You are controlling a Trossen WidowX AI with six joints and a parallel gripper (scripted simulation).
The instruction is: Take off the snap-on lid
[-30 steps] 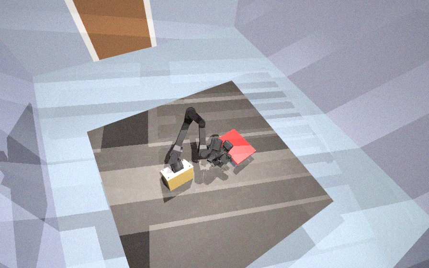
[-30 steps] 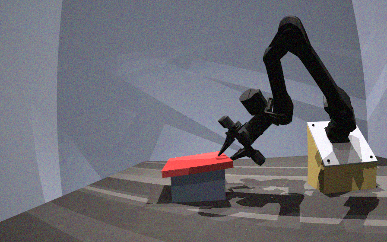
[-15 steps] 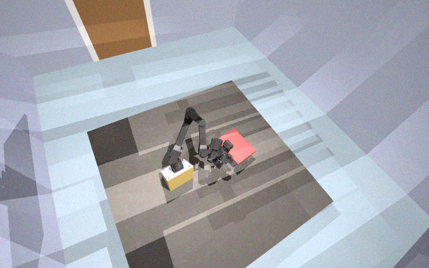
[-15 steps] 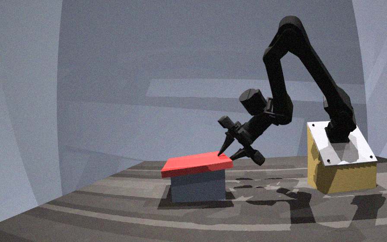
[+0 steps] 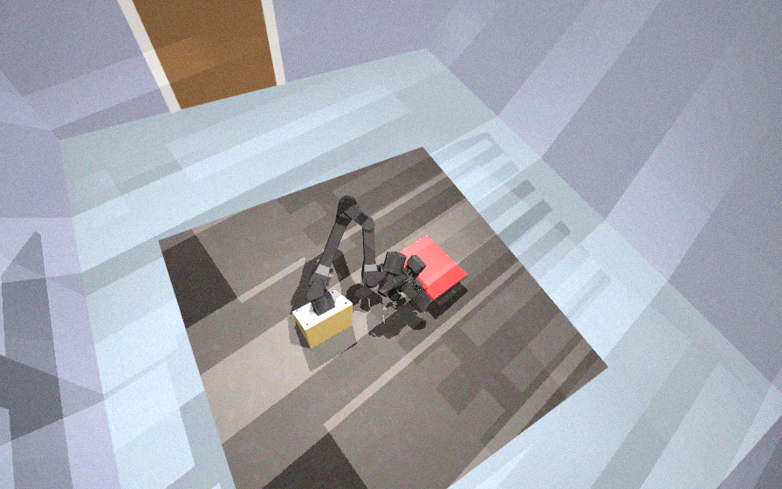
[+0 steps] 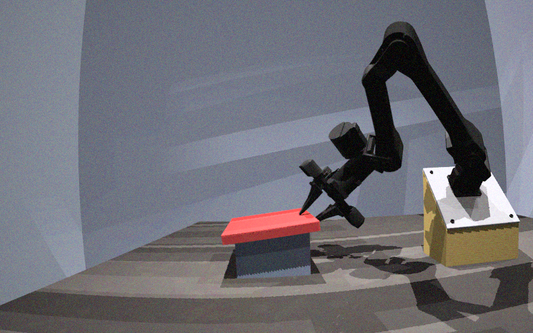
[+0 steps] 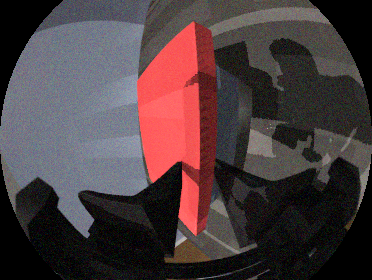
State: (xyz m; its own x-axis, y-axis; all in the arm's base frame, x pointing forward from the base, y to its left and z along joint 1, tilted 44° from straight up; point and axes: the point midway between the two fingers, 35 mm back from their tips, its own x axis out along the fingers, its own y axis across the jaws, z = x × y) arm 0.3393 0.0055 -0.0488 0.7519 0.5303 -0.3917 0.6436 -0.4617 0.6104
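Note:
The red lid (image 5: 439, 266) (image 6: 267, 228) (image 7: 165, 120) lies over the top of the dark blue-grey storage box (image 6: 273, 255) (image 7: 226, 112). In the exterior view the lid slopes: its side toward the arm sits higher than its far left side. The box stands on the table under it. My gripper (image 6: 309, 216) (image 7: 197, 164) is shut on the lid's edge on the arm's side, one finger on the top face and the other at or below the rim. The lower fingertip is partly hidden behind the rim. The contact between lid and box at the far side is hidden.
The arm's base stands on a yellow block with a white sloped top (image 5: 341, 300) (image 6: 436, 184), to the right of the box in the exterior view. The brown table (image 5: 368, 415) (image 6: 157, 314) carries bands of shadow.

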